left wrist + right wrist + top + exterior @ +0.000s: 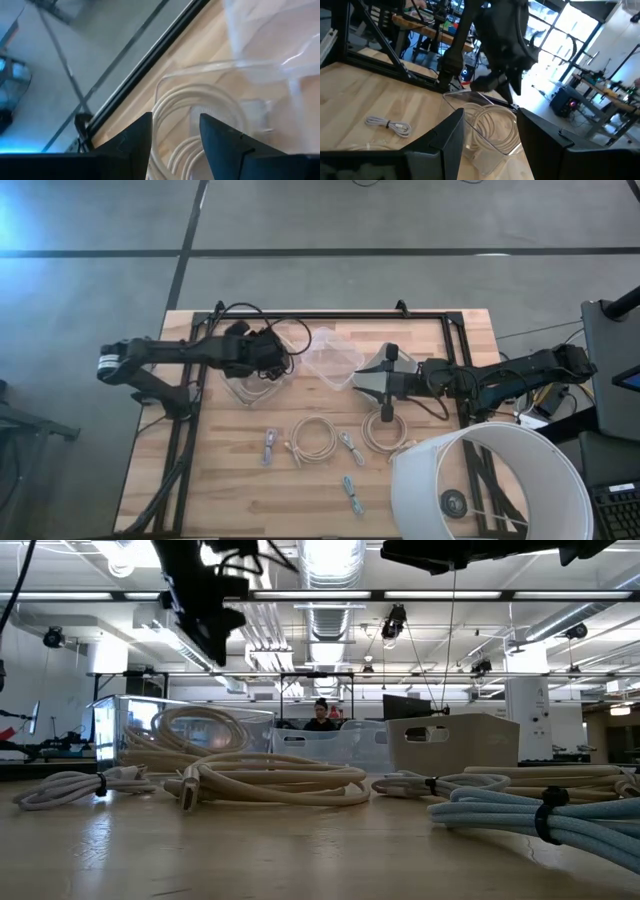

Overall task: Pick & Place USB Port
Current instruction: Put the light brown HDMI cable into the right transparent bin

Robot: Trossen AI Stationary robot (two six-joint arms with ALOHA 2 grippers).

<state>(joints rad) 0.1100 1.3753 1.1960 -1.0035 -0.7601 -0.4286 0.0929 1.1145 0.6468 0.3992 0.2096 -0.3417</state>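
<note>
Hovering left tool (268, 358) over bin (232, 386), released, cable (200, 107) inside. Best lifting straight up, clearing coil. Right tool (372, 383) waiting, released too.

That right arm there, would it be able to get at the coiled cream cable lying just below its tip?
Probably yes. The right tool is open and is held high over the grey bin behind that coiled cable, which lies loose on the bare table, with nothing over it. The clear container is off to the other side.
</note>
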